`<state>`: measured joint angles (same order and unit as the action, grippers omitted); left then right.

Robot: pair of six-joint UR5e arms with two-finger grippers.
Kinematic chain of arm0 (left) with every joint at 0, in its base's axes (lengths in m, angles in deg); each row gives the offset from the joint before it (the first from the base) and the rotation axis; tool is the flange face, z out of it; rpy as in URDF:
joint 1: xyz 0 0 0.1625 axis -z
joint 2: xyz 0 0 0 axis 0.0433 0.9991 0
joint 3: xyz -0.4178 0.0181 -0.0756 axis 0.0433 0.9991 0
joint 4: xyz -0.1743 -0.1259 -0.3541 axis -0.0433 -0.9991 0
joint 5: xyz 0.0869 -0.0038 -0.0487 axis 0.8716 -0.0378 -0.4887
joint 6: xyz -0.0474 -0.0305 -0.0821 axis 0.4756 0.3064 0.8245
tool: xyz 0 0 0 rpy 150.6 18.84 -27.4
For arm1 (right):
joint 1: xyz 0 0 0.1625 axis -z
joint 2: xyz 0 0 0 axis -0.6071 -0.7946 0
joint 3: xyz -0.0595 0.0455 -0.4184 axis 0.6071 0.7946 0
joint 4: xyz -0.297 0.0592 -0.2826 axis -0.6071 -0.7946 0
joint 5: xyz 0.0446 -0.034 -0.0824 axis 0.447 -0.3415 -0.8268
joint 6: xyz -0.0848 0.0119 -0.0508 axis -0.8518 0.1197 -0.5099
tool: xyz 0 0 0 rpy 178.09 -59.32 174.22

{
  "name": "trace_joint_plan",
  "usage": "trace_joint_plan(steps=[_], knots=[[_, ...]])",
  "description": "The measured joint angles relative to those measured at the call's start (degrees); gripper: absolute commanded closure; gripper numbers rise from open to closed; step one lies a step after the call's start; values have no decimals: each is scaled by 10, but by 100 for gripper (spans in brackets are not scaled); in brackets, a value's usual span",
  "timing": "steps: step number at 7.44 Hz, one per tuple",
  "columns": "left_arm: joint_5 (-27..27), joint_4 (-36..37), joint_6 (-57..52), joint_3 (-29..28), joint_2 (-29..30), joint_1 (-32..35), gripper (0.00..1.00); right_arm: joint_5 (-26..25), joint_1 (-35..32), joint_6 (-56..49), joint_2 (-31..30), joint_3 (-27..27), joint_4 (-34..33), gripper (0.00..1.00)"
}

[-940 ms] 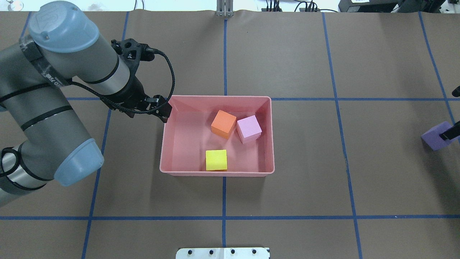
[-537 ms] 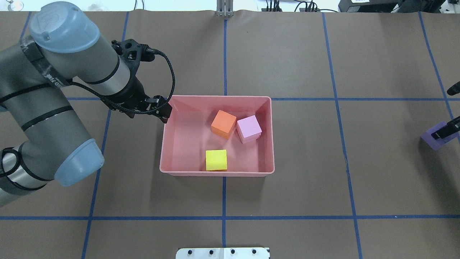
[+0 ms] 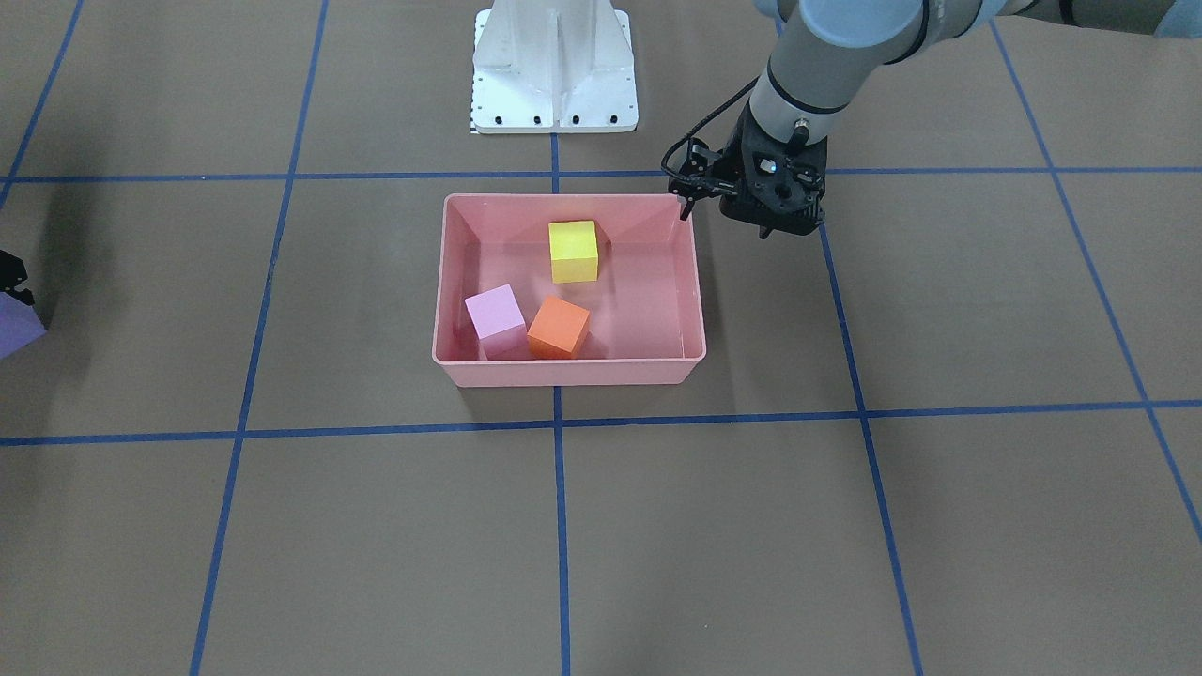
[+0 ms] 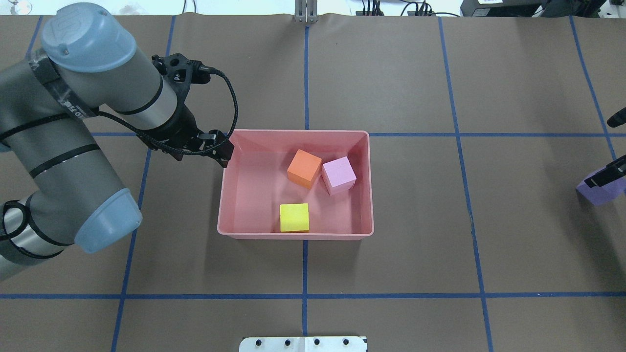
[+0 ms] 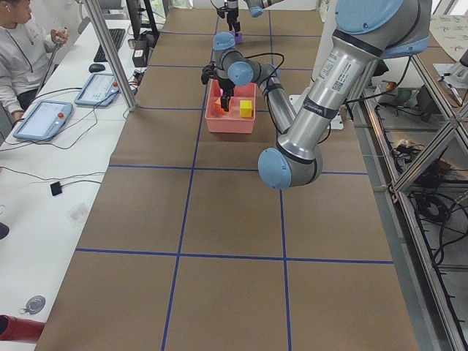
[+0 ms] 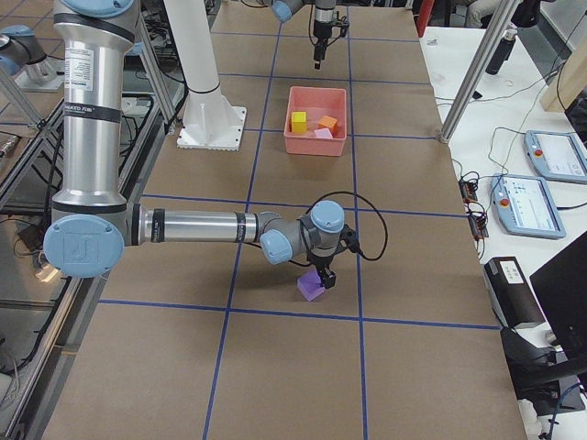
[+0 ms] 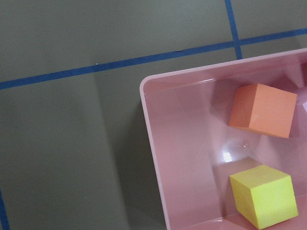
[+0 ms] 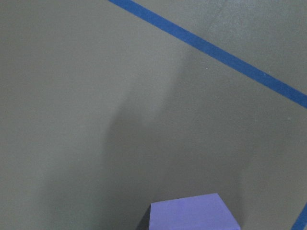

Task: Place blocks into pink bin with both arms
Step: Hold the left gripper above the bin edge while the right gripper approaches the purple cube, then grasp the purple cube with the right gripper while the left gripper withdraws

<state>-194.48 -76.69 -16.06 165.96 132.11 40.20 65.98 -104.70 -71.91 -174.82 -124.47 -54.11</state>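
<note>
Three blocks (image 4: pixel 304 168) in pink bin (image 4: pixel 298 131), long axis left-right

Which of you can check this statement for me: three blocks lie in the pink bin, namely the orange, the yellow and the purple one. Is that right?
Not quite: the third block in the pink bin is the light pink block, not the purple one. It lies there with the orange block and the yellow block. The purple block sits outside the bin on the table. The overhead exterior view shows this.
</note>
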Motion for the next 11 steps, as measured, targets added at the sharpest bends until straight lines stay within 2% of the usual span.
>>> trace_joint_plan(steps=[5,6,7,8,10,11], knots=[[0,-3,1,1,-9,-1,0,-21,16,-52,-2,18,1,1],[0,-4,0,0,-9,-1,0,-21,23,-54,-3,22,2,31],[1,-4,-1,-1,-10,-1,0,-22,28,-53,-3,25,2,84],[2,-4,-2,-3,-10,-1,0,-22,30,-51,-3,27,1,100],[1,-2,-23,-2,-16,7,0,-18,31,-43,14,25,-8,100],[-3,-1,-68,0,-36,26,0,-14,31,-29,38,20,-30,100]])
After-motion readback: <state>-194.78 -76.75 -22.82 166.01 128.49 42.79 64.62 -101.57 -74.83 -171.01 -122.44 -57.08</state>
